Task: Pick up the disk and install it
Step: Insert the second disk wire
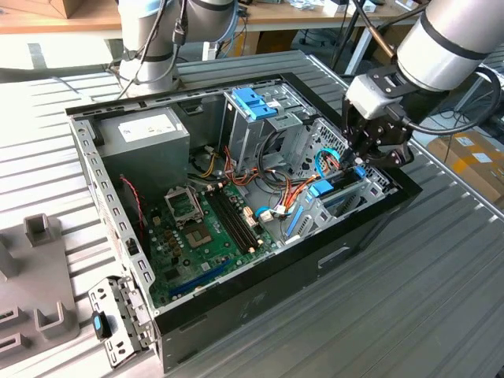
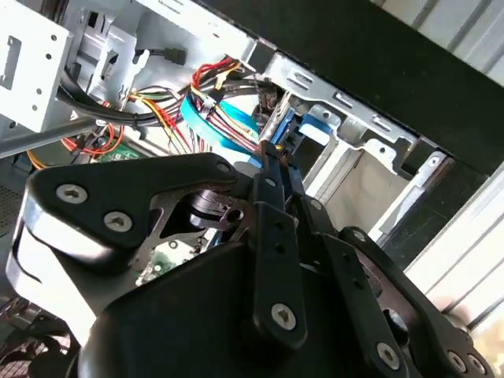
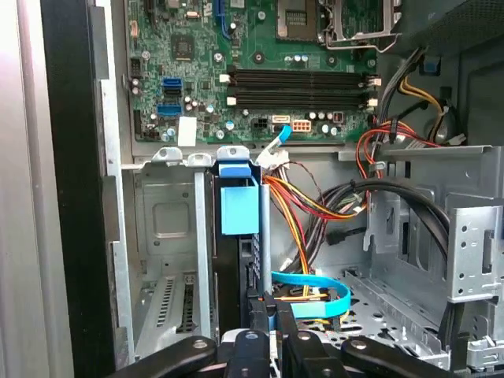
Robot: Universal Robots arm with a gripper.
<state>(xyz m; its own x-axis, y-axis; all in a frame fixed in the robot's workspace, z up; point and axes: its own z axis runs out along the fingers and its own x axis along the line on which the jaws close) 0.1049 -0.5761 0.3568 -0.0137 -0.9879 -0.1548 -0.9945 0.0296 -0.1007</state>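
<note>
Pincer [image 3: 264, 315] closed, near disk [image 3: 239, 260] in bay [image 3: 169, 236]

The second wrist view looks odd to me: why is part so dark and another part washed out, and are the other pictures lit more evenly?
In the second wrist view the black gripper sits close to the lens, dark and shadowed, while the metal bracket glares white. The first wrist view lights the motherboard evenly. The exterior view is evenly bright over the computer case.
</note>
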